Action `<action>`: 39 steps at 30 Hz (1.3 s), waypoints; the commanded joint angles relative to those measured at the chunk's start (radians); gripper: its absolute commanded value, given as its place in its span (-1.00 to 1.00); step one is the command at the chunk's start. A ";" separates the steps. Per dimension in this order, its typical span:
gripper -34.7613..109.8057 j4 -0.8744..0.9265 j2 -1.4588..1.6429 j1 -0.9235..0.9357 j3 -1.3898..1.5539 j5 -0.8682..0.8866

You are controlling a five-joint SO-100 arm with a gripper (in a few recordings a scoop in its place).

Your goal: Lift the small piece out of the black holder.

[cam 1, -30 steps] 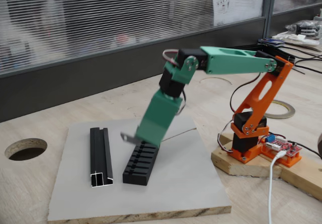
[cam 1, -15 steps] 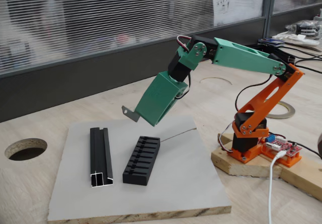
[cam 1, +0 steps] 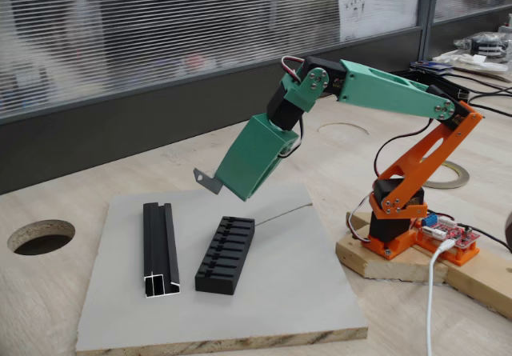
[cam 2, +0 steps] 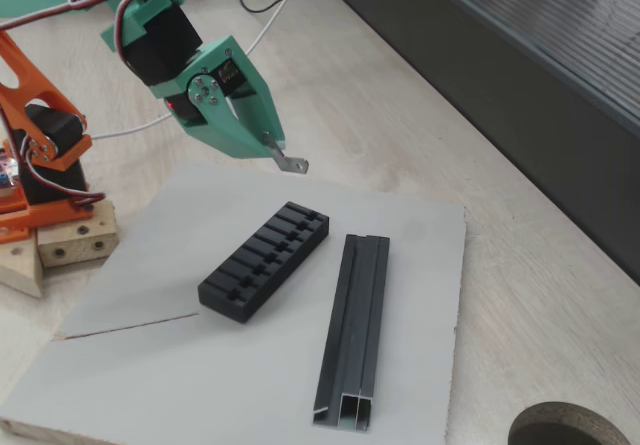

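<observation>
Gripper: the green gripper [cam 1: 220, 184] [cam 2: 272, 145] hangs in the air above the grey board, tilted down toward the board's far edge in a fixed view; its fingers are pressed together on the small piece, pinching one end of it.
Small piece: the small piece [cam 1: 207, 180] [cam 2: 292, 162] is a flat grey metal tab with a bent end; it sticks out sideways from the gripper tip, clear of the black holder and touching nothing else.
Black holder: the black holder [cam 1: 225, 254] [cam 2: 264, 259] lies flat near the middle of the grey board, with a row of crosswise slots along its top; it sits below the gripper and well apart from it.
Channel rail: the long black channel rail [cam 1: 160, 249] [cam 2: 353, 330] lies on the board just beside the holder, at an angle to it, not touching it; its silvery cut end faces the board's near edge in one fixed view [cam 1: 161, 284].
Grey board: the grey board [cam 1: 296, 292] [cam 2: 420, 235] rests on the wooden table and carries the holder and the rail.
Wooden table: the wooden table [cam 1: 48, 292] [cam 2: 520, 295] has a round hole [cam 1: 40, 236] [cam 2: 570, 430] cut in it beside the board.
Arm: the arm has green upper links [cam 1: 384, 92] and an orange lower link [cam 1: 416, 164] [cam 2: 30, 85]; its base stands on a wooden block [cam 1: 384, 260] [cam 2: 60, 245] next to the board's edge.
</observation>
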 commanded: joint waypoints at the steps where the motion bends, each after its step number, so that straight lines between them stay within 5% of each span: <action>1: -0.44 0.003 0.029 0.000 -0.006 0.005; 39: -0.44 0.002 0.046 -0.002 -0.018 0.003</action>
